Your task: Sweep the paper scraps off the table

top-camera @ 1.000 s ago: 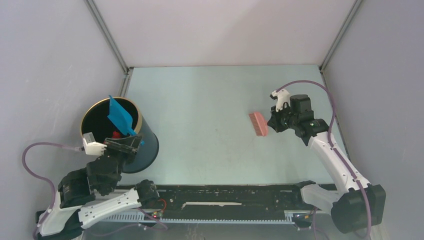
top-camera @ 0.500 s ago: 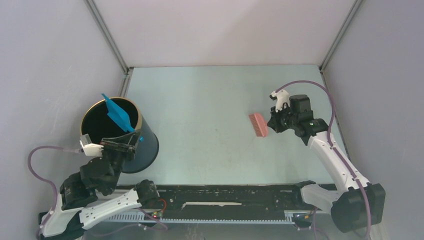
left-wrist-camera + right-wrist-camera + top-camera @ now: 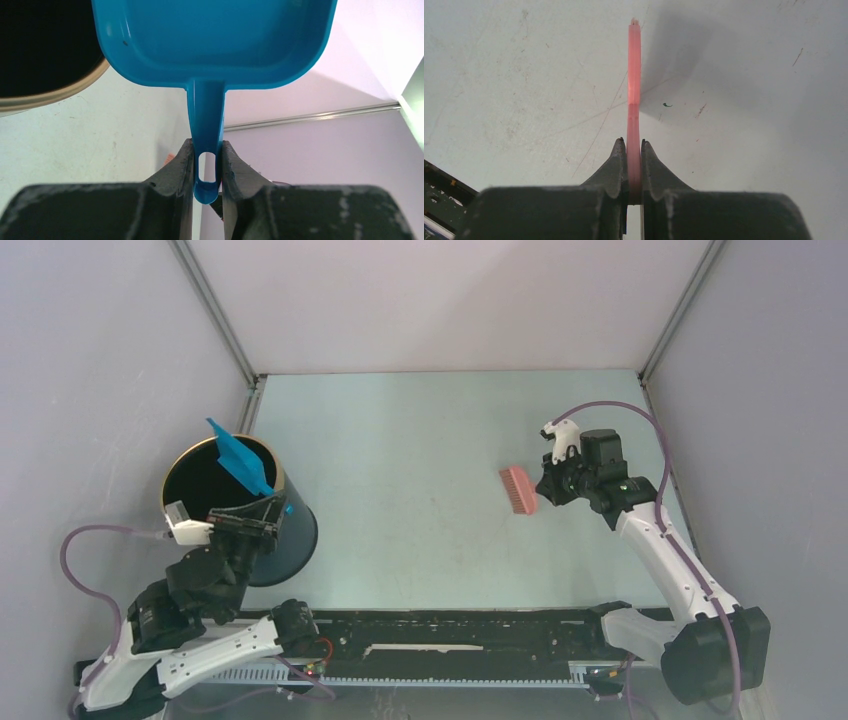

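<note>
My left gripper is shut on the handle of the blue dustpan, which is tilted over the open mouth of a black bin. In the left wrist view the dustpan is empty and its handle sits between my jaws. My right gripper is shut on the pink hand brush, held above the pale mint-green table at mid-right. The right wrist view shows the brush edge-on between my jaws. No paper scraps show on the table; the bin's inside is dark.
Grey-white walls bound the table on the left, back and right. A black rail runs along the front edge. The bin stands at the table's left front corner.
The left gripper shifted slightly, tipping and shaking the dustpan over the bin; a red bit seen in the bin a second ago no longer shows. The right arm and brush stayed nearly still.
</note>
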`<state>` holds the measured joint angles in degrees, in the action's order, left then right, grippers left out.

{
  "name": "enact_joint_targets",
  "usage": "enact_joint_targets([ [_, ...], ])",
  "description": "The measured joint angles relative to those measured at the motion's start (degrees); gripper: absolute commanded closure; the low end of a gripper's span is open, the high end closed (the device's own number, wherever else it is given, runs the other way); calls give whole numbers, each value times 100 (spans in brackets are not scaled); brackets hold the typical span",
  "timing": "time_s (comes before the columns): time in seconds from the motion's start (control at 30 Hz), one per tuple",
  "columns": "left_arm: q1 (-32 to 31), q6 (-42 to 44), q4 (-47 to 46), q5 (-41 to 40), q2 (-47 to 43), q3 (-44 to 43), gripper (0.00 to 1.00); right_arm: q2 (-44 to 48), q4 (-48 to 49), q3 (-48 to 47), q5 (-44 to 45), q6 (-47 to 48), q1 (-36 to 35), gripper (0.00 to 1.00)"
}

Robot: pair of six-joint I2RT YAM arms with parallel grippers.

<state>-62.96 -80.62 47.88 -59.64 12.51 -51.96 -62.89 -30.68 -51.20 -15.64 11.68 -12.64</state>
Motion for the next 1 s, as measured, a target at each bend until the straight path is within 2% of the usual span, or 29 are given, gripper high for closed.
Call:
enact_joint_targets([
  [0.3, 0, 166, 20, -11, 345, -101, 100, 0, 0, 0, 4, 13, 17, 100],
  [0.5, 2, 809, -22, 4, 1021, -90, 100, 0, 0, 0, 9, 39, 20, 100],
  [0.63, 4, 1884, -85, 199, 2236, -483, 100, -2, 0, 0, 13, 57, 26, 100],
  [0.83, 7, 4205, -479, 833, 4367, -1624, 100, -2, 0, 0, 17, 90, 52, 100],
  [1.0, 162, 5687, -863, 1493, 5375, -1519, 100, -28, -2, 0, 17, 101, 136, 100],
])
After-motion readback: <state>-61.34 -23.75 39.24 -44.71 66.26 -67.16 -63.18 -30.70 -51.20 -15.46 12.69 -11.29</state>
